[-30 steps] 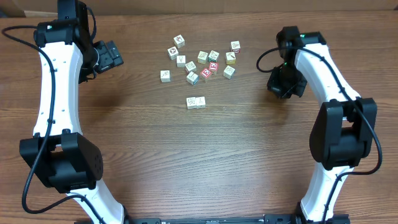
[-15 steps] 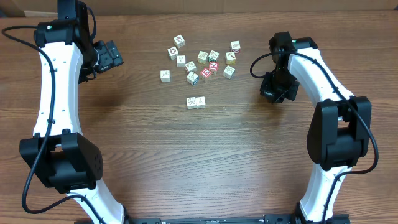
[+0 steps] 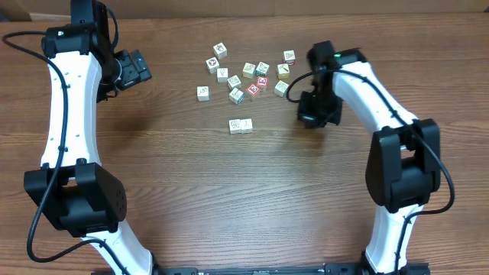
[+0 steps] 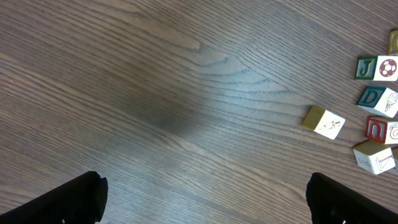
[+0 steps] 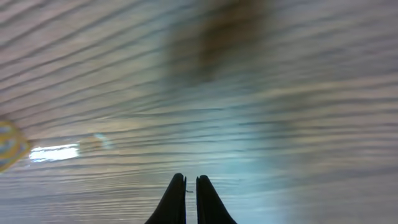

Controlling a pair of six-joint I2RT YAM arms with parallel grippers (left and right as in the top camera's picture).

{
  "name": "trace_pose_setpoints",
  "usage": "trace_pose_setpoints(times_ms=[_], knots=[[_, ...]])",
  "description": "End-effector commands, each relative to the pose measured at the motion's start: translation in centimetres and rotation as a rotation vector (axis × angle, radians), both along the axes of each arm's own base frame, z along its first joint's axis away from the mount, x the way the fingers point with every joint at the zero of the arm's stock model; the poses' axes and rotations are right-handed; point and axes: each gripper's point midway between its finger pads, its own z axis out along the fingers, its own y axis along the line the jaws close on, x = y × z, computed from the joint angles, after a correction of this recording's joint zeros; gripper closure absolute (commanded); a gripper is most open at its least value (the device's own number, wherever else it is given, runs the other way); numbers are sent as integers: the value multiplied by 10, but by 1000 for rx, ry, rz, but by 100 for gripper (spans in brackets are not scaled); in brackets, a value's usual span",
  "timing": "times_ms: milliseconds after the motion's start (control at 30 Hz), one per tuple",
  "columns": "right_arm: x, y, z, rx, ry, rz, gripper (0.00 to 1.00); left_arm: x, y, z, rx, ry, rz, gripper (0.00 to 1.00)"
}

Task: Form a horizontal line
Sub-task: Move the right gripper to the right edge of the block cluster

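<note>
The horizontal line (image 3: 241, 125) is a short row of two pale cream cubes touching side by side, just in front of the scattered cubes (image 3: 249, 73). My right gripper (image 3: 306, 116) hovers over bare wood to the right of that row, below the cluster's right end. Its fingers are shut with nothing between them, as the right wrist view shows (image 5: 191, 183). My left gripper (image 3: 144, 72) hangs far to the left, open and empty. In the left wrist view (image 4: 208, 202) its fingertips (image 4: 81, 198) stand wide apart over bare wood.
Several loose cubes, two of them red-faced (image 3: 254, 88), lie scattered at the back middle of the table. Some appear at the right edge of the left wrist view (image 4: 324, 121). A blurred cube (image 5: 9, 145) shows at the left edge of the right wrist view.
My right arm has swung left, from the right side towards the cubes, fingers still shut. The left arm and the cubes have not moved.
</note>
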Motion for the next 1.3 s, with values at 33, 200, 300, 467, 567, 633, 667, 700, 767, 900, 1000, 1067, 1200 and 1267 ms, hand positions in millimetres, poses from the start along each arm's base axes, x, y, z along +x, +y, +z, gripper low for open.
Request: trace_pose_setpoints(times_ms=[33,200,300,467,567,633,667,700,767,900,1000,1067,1200,1267], knots=[[3,16,12,20,-25,39,89,2,-4,4,-5,-13,-3,0],[23,22,69,40,-102,40,71,2,-4,4,-5,-13,-3,1],[38,26,110,64,-190,40,54,2,-4,4,-5,-13,-3,0],[58,32,141,95,-307,40,26,2,-4,4,-5,-13,-3,0],[69,33,138,93,-344,34,20,2,-4,4,-5,-13,-3,0],[74,35,132,95,-357,31,19,2,-4,4,-5,-13,-3,0],[76,35,128,92,-361,30,18,2,-4,4,-5,-13,-3,0],[79,34,124,87,-364,29,16,2,-4,4,-5,-13,-3,0],[82,33,112,77,-367,22,14,2,-4,4,-5,-13,-3,0],[89,28,88,43,-379,-1,10,2,-4,4,-5,-13,-3,0],[96,26,67,27,-406,-5,8,2,-4,4,-5,-13,-3,0],[101,27,53,31,-427,-7,8,2,-4,4,-5,-13,-3,0],[110,30,31,47,-477,-10,0,2,-4,4,-5,-13,-3,0],[114,31,22,55,-503,-11,0,2,-4,4,-5,-13,-3,0]])
